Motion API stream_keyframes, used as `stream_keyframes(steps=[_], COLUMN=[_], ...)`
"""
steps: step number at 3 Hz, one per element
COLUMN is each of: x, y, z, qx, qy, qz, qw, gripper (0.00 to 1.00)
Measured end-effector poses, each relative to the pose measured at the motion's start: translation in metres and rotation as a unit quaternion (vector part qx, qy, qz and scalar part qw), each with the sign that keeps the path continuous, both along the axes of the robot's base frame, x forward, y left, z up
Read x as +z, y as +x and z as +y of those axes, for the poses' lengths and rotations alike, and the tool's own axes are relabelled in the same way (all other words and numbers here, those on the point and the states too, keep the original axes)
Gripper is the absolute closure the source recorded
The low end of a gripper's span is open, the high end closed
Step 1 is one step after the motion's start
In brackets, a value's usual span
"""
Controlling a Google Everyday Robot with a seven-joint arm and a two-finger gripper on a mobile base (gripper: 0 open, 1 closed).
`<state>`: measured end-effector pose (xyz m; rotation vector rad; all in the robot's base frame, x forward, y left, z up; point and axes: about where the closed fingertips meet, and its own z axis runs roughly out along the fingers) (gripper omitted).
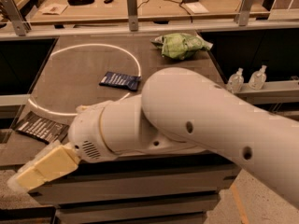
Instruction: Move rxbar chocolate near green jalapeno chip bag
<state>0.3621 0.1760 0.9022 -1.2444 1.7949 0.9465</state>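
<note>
We see the arm sweeping in from the lower right of the frame, its thick white link crossing the front edge of the surface and ending in a rounded wrist housing at lower left. The gripper sits at the lower left, in front of the near left corner of the surface. It stands apart: one cream finger juts down and left past the edge, while only the tip of the other peeks above the wrist, and nothing is held between them.

The rxbar chocolate lies flat at the left edge of the surface, just above the lower finger, with its right end hidden behind the wrist. The green jalapeno chip bag rests well apart from it, at the far right of the surface. A dark blue bar wrapper lies between them, on the line of a white ring. The arm covers the near right part of the surface. Two small bottles stand on a ledge at right.
</note>
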Motion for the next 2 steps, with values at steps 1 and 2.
stream_keyframes(steps=[1, 2], x=[-0.004, -0.018], y=[0.019, 0.031], z=[0.026, 0.041], qx=[0.017, 0.021], qy=[0.009, -0.018], qz=[-0.015, -0.03], qw=[0.9997, 0.9992], gripper=[0.0, 0.0])
